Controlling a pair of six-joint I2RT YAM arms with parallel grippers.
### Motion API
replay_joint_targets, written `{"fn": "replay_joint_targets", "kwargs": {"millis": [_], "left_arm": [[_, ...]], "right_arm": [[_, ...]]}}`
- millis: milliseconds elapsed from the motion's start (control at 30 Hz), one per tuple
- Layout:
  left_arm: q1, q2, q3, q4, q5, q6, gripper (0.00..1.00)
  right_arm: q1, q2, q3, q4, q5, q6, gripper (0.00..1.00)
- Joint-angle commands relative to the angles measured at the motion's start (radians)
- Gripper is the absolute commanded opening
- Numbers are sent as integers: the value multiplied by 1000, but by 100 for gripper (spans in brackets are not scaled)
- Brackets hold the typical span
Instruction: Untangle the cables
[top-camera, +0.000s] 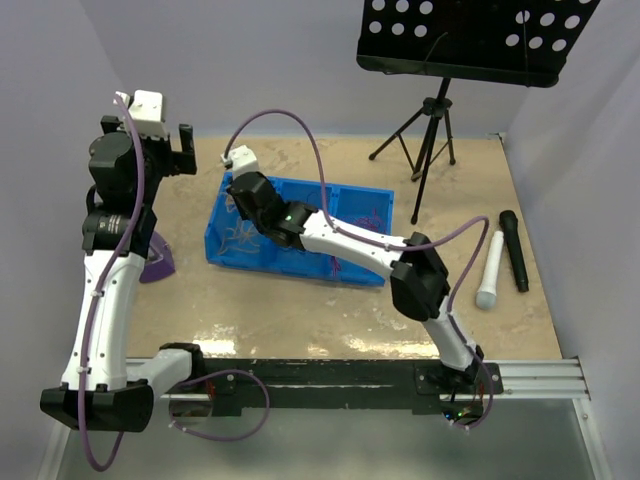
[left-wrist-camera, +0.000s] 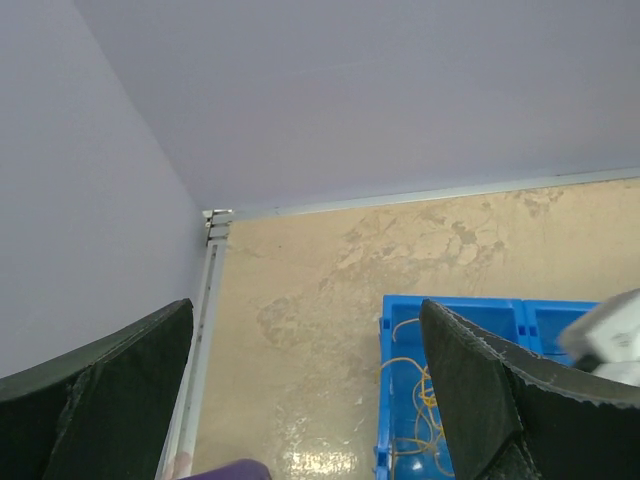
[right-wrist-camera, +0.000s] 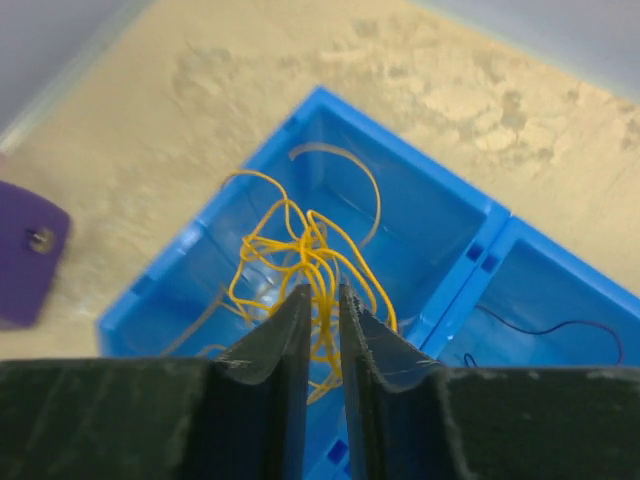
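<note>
The table (top-camera: 300, 320) is a tan slab that fills my view from above, with a black music stand (top-camera: 470, 40) at its far right corner. A blue bin (top-camera: 335, 187), split into compartments, lies left of the middle. My left arm (top-camera: 100, 290) is raised at the table's left edge, and my right arm (top-camera: 345, 240) stretches across the bin to its left end. Two mics, one white (top-camera: 490, 270) and one black (top-camera: 514, 250), lie side by side on the right, well apart from the bin. A purple base (top-camera: 155, 262) sits by my left arm.

My left gripper (left-wrist-camera: 305, 310) is spread wide and has nothing in it. It hangs over bare table near the far left corner, with the bin's corner below it on the right.

My right gripper (right-wrist-camera: 322, 292) hangs over the left compartment with its fingers (right-wrist-camera: 275, 340) a narrow slit apart. The yellow cables (right-wrist-camera: 300, 250) lie there in a loose curly knot, and strands run right at my tips (pinched or only passing behind, I cannot tell). A dark cable (right-wrist-camera: 560, 328) lies in the next compartment to the right.
</note>
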Motion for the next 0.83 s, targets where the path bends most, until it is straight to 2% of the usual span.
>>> {"fn": "replay_joint_targets", "kwargs": {"millis": [0,67,133,200,367,433,600,800], "left_arm": [[9,-3,-18,15,39,-19,100],[8,-1,-34,23,39,-10,100],[9,-4,-60,32,45,-2,100],[9,-4,-80,35,60,2,100],[8,-1,-127,12,166,-1,100],[8,8,-135,3,143,-51,100],[6,35,-153,-25,86,-52,99],[6,26,-258,55,86,-19,100]], "right_arm": [[-9,-17,67,-59,26,23,37],[-9,-89,1,-23,9,35,54],[-10,-170,-68,-1,-13,44,63],[-10,-264,-142,19,-31,59,67],[-33,-532,-318,14,-76,110,70],[-62,-629,-399,-4,-93,148,70],[-173,-883,-600,-18,-105,204,70],[-291,-1082,-702,-81,-105,216,72]]}}
